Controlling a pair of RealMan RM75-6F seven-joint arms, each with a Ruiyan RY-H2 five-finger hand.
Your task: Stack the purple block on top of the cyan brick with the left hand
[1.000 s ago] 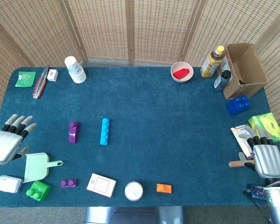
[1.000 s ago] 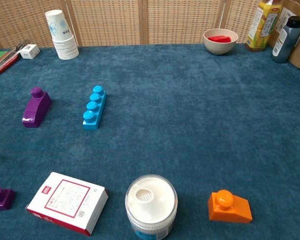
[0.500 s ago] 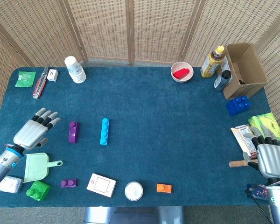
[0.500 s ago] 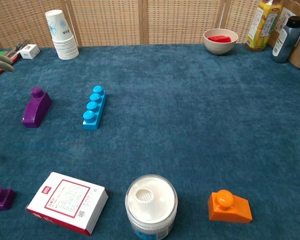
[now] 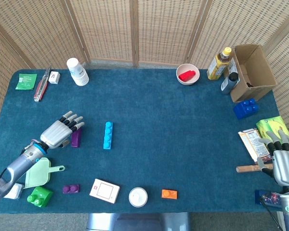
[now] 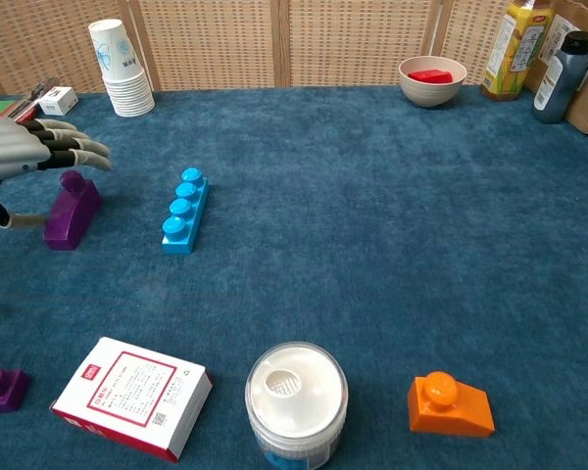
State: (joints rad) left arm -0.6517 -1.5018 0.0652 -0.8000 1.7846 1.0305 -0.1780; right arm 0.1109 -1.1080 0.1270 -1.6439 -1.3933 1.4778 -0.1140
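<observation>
1. Left hand (image 5: 60,132) sits over the table's left part, fingers (image 6: 73,149) spread and stretched toward the purple block (image 6: 72,210). Holds nothing; released. In chest view the fingertips hang above the block's stud; contact can't be told.
2. Purple block lies on the blue cloth (image 5: 173,125), left of centre, upright, stud at its far end. In head view it shows just right of the left hand, partly covered.
3. Cyan brick (image 5: 108,135) lies near the purple block, to its right, apart from it, long axis running front to back, studs up. Nothing on it.
4. Right hand (image 5: 284,161) is at the table's right edge, low in head view, fingers up and slightly apart, empty. Not seen in chest view.
5. Near edge, left to right: green scoop (image 5: 40,172), green block (image 5: 39,196), small purple brick (image 5: 70,188), white card box (image 5: 104,191), white jar (image 5: 138,197), orange block (image 5: 169,194).
6. Far edge: cup stack (image 5: 77,71) at left, bowl (image 5: 187,75) w/ a red item in it, yellow bottle (image 5: 219,63), dark bottle (image 5: 229,82), open carton (image 5: 251,71).
7. Blue block (image 5: 245,108) sits near the carton, on the right side. Snack packets (image 5: 266,134) lie just beyond the right hand.
</observation>
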